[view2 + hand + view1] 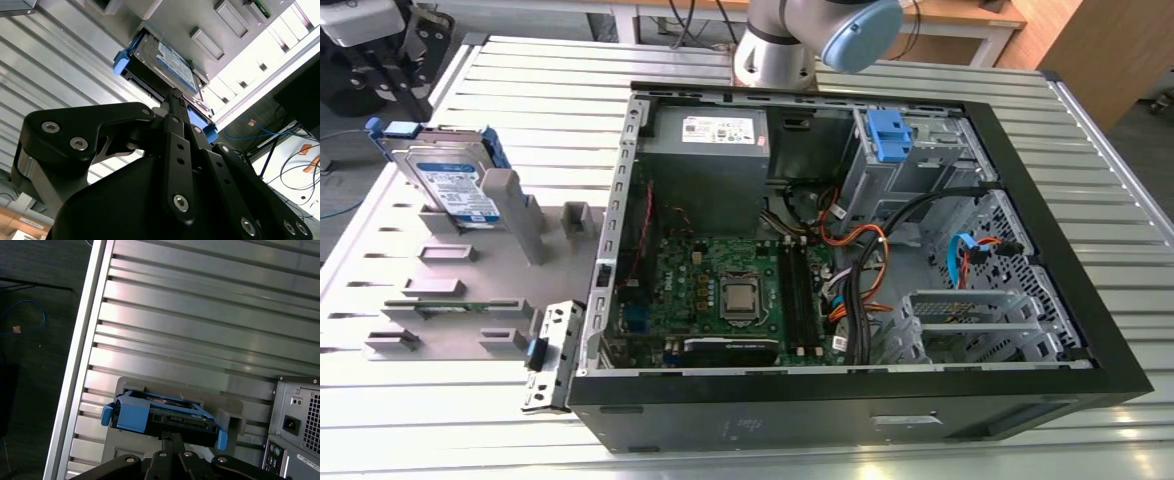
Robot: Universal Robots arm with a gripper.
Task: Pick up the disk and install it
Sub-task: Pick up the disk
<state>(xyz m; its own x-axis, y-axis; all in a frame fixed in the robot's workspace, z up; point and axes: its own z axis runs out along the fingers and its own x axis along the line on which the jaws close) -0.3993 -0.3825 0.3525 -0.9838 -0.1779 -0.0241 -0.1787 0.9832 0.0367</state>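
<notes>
Exterior view: pick-up stage, with the disk standing in its holder outside the computer.

The open black tower computer case [854,405] lies on the ribbed aluminium table [1107,150]. Just beside it, toward the exterior view's left, a flat grey fixture plate [374,270] with upright slotted posts holds the disk [451,185]. This is a silver rectangular hard drive with a blue-and-white label and blue plastic side rails, standing on edge and leaning slightly. The black robot gripper [387,75] hovers near its upper end, by the blue handle tab [394,128]. In the second wrist view the gripper [176,97] lines up with the disk [172,62]. I cannot tell whether the claw is wide, narrow or gripping. A sound grasp would probably centre on the drive's upper edge, clamp the rigid metal rather than the tab, and pull along the slot's line so the rails do not bind.
</notes>
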